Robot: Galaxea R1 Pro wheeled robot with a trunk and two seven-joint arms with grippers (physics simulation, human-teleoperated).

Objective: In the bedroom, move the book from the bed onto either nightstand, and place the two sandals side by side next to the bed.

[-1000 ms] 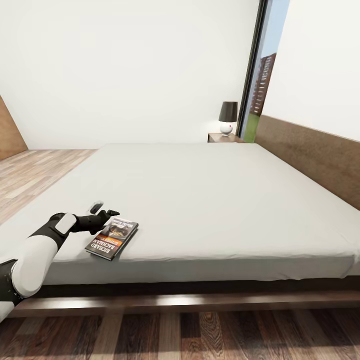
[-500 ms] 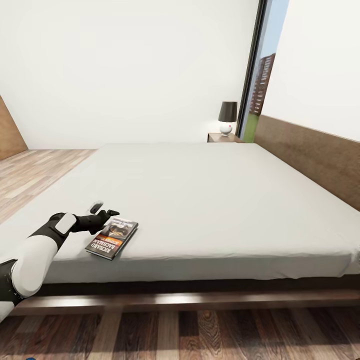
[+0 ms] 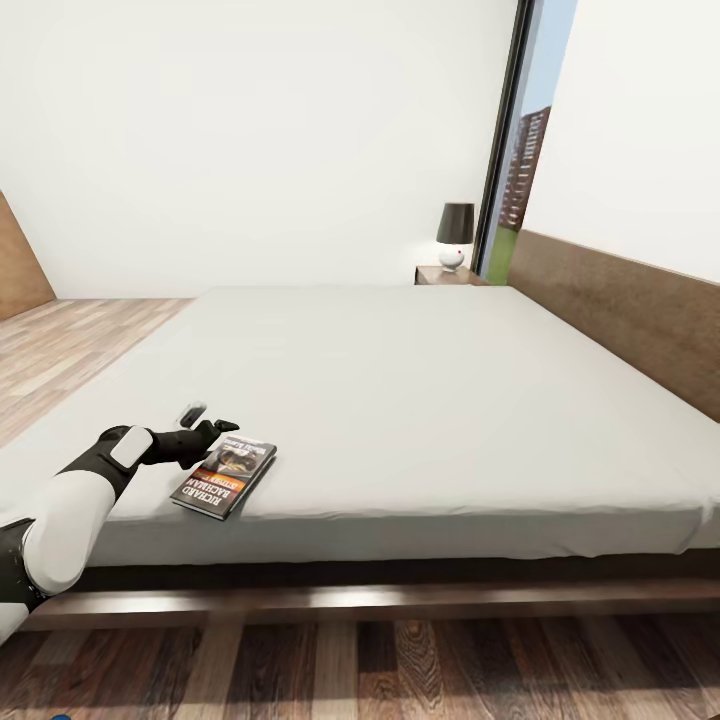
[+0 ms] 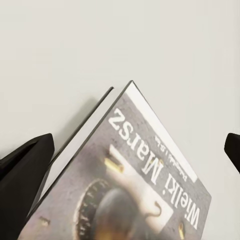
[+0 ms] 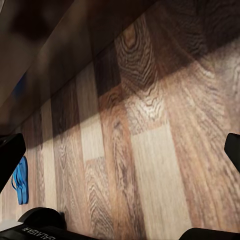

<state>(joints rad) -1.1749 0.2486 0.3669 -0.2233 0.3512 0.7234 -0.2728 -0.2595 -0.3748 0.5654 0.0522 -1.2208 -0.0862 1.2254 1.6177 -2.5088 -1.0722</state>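
While lying flat, book [image 3: 224, 477] touches left fingers [image 3: 226, 425].

The book [image 4: 135, 175] cover reads "Wielki Marsz" — and, in the head view, "Richard Bachman" [image 3: 224, 478].

Head view: high, facing forward-down across bed [image 3: 420, 400] toward far wall. Left wrist: very close, looking down on book [image 4: 125, 190], shared with head view [image 3: 223, 477]. Right wrist: low, close, facing floor [image 5: 150, 150].
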